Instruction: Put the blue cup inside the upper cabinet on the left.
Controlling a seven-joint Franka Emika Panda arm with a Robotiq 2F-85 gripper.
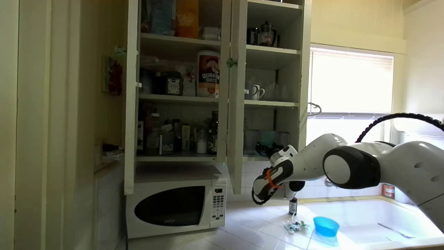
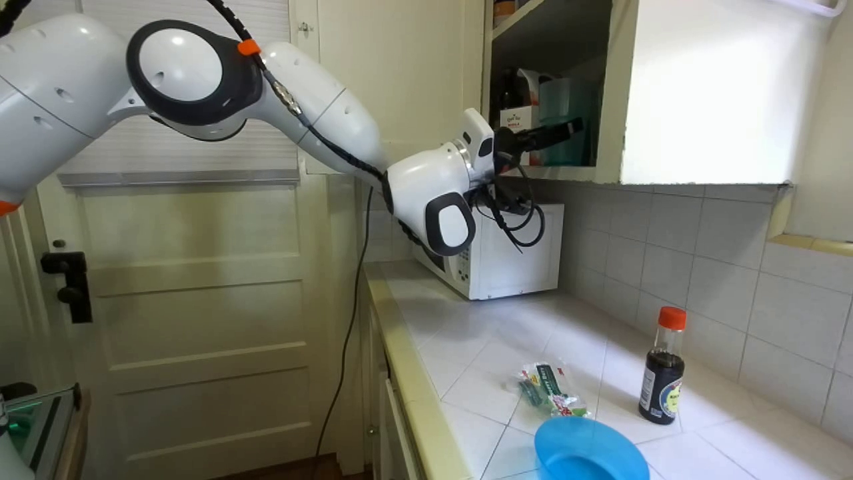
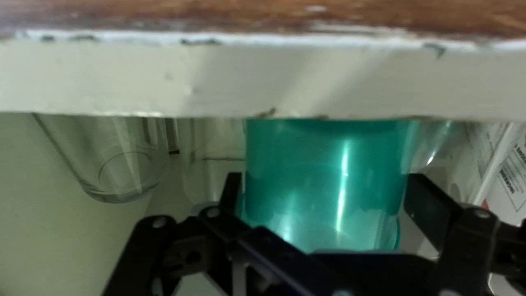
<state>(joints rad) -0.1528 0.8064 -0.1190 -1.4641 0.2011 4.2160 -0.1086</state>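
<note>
One end effector: its jaws stand wide, one to either side of a teal tumbler; contact cannot be told. Tumbler and neighbouring clear glasses: on a shelf that lies, in an exterior view, right of the upper cabinet, itself open. Microwave: below, on the desk. Farther out, same desk: red-capped bottle; packet; blue bowl, which sits just beside the packet, near the sink.
</note>
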